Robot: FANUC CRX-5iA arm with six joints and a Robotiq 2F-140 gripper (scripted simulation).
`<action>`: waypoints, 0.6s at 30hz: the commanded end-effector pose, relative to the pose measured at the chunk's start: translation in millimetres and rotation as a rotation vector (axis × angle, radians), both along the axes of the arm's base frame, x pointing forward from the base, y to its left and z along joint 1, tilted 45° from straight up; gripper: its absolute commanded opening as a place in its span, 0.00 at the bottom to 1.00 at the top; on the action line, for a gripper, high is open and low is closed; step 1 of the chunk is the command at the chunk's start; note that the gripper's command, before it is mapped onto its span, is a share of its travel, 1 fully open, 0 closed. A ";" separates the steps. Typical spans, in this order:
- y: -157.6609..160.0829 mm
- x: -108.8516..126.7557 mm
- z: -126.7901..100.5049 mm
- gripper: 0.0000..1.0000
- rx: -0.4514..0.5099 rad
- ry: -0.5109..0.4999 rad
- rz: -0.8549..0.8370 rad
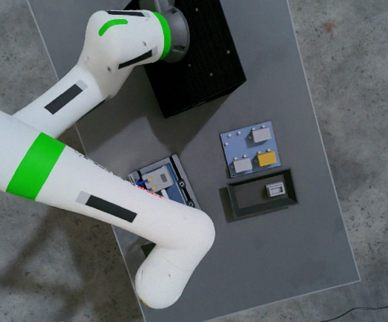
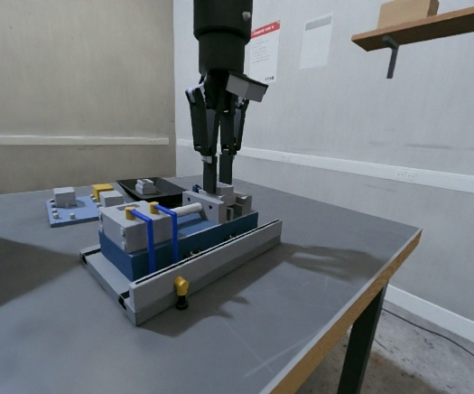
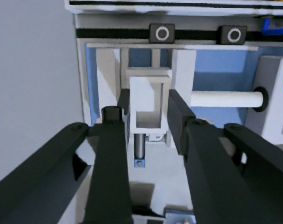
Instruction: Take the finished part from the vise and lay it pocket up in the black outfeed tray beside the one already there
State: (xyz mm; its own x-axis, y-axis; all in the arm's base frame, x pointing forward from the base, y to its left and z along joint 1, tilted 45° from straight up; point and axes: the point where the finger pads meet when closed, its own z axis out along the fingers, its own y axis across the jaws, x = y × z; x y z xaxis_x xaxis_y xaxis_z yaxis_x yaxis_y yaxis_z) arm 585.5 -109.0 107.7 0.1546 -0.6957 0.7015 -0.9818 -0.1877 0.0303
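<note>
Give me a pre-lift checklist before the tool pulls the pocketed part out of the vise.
1. Grip: tool is shut on the finished part, one finger on each side. Ok.
2. Pocket faces up, seen in the wrist view. Ok.
3. Vise has let go of the part: the clamping faces are hidden. Cannot tell.
4. Room in the black outfeed tray beside the part already there: bare floor shows on its left. Ok.
5. Plain blocks on the blue plate sit in their places, none toppled. Ok.
6. Straight-up path above the vise is free of obstacles in the exterior view. Ok.
</note>
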 end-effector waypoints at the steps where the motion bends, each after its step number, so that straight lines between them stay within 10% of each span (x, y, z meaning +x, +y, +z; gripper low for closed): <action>1: 0.7 0.4 0.7 0.10 0.000 -0.001 0.001; 18: 10.6 -1.2 10.8 0.10 0.000 -0.001 0.001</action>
State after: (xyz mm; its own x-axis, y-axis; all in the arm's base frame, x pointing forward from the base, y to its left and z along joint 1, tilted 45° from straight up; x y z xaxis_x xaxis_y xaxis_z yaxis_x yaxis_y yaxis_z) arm 584.0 -100.6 116.2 0.1546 -0.6957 0.7015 -0.9818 -0.1874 0.0305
